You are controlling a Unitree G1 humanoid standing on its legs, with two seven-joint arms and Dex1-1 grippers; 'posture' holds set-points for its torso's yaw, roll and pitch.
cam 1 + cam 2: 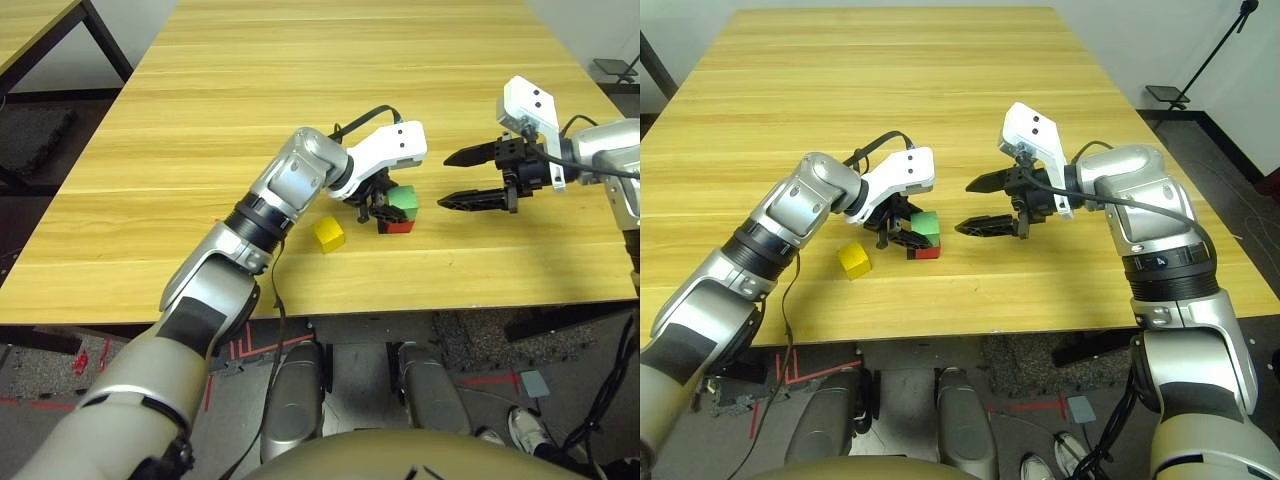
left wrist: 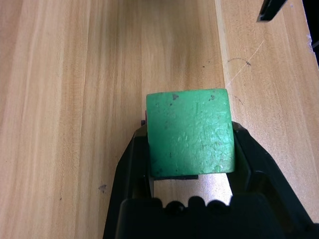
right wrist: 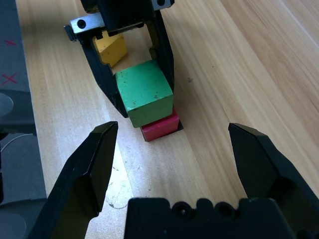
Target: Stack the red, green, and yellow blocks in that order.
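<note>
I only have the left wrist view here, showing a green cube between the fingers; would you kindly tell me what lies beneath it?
Observer: The green block sits on the red block, slightly askew, with the left gripper closed around the green one.
Operator: Thank you. Where is the yellow one?
Observer: The yellow block lies alone on the table, on the robot's left of the stack, apart from it.
Operator: And what is the other arm doing?
Observer: The right gripper hovers open to the robot's right of the stack, its fingers pointing at it and holding nothing.
</note>
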